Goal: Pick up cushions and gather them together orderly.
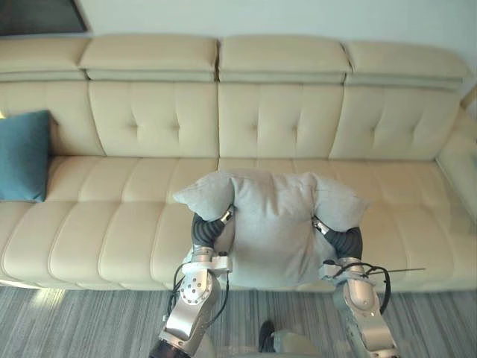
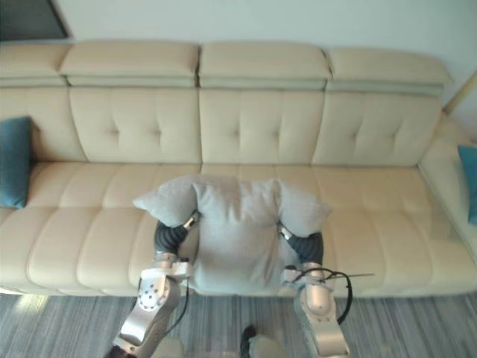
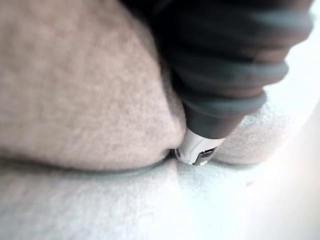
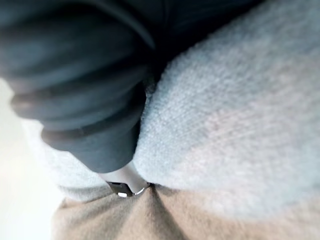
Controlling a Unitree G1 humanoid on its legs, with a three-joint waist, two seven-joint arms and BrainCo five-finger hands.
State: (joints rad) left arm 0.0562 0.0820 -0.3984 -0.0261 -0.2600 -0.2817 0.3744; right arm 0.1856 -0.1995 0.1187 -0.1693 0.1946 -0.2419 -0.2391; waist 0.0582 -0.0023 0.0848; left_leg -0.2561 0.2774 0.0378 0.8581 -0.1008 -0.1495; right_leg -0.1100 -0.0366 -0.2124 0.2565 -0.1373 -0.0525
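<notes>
A large grey cushion (image 1: 272, 224) is held up in front of the cream sofa (image 1: 134, 119), over the middle seat. My left hand (image 1: 205, 230) presses into its left side and my right hand (image 1: 344, 242) into its right side, so the cushion bulges out over both wrists. In the left wrist view the left hand (image 3: 225, 75) is sunk into the grey fabric (image 3: 75, 85). The right wrist view shows the right hand (image 4: 85, 100) buried in the cushion (image 4: 240, 125) the same way. A teal cushion (image 1: 22, 155) leans upright at the sofa's far left.
Another teal cushion (image 2: 469, 183) shows at the sofa's right end, by the armrest. The sofa's seat runs wide to both sides of the grey cushion. A grey striped carpet (image 1: 74, 321) lies in front of the sofa.
</notes>
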